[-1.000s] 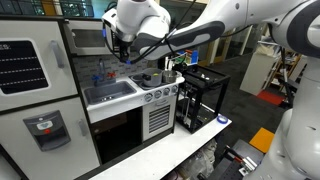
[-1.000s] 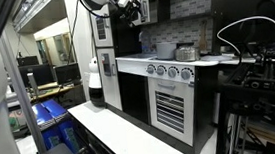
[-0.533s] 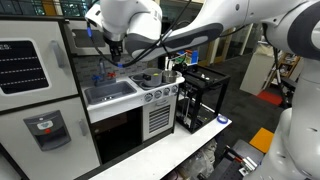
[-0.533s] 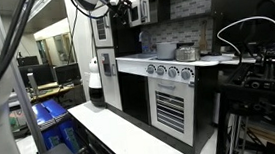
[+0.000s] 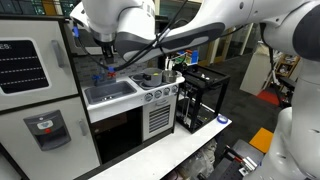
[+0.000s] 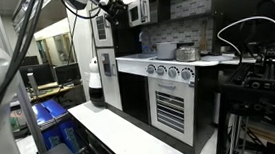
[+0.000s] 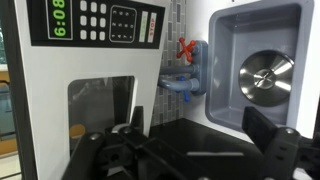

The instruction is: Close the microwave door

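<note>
In the wrist view the gripper (image 7: 195,140) comes in from the bottom edge with its jaws released: the two dark fingers (image 7: 268,130) stand well apart with nothing between them. The microwave door (image 7: 100,105) fills the left half of that view. It is a pale silver panel with a dark window in its lower part, and the black keypad strip (image 7: 100,20) with a green clock readout runs across the top. The left finger sits low in front of the window, but I cannot tell whether it touches the panel. The door faces the camera almost squarely, and from this angle it is hard to say how far it stands from its frame.

To the right of the door in the wrist view are a blue faucet (image 7: 190,70) with a red tap, then the grey sink (image 7: 232,40) with a round metal pot lid in it (image 7: 268,75).

In both exterior views the white arm reaches to the upper part of the toy kitchen, with the gripper (image 5: 107,52) (image 6: 111,4) above the sink (image 5: 110,93). In an exterior view the arm hides most of the microwave. The white fridge door (image 5: 30,60) with its water dispenser stands to one side, and a dark open cabinet (image 5: 120,135) sits below the sink. In an exterior view a steel pot (image 6: 186,53) rests on the worktop (image 6: 136,61) above a row of knobs (image 6: 172,72).
</note>
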{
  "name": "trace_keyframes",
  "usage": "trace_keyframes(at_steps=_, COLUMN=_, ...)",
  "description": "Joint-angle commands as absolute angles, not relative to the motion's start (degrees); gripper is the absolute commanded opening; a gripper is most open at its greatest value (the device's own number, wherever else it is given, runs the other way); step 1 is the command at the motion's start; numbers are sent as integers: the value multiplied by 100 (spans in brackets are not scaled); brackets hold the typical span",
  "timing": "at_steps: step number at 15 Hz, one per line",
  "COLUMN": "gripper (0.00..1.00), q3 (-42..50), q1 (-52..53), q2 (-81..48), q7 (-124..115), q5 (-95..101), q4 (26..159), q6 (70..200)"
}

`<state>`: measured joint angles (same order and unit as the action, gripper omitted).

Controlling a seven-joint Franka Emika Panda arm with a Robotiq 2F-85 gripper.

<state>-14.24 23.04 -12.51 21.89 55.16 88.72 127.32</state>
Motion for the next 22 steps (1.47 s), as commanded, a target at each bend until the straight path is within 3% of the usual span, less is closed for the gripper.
trace_keyframes(at_steps=1, gripper=100, q3=-1507, q1=2229, q2=-1274, q7=2194, q5=5531, q4=8832, q6=12697)
trace_keyframes(at_steps=22, gripper=100, q3=-1270, q1=1662, q2=-1164, q7=2148, q5=5526, q4=8964, q6=13948)
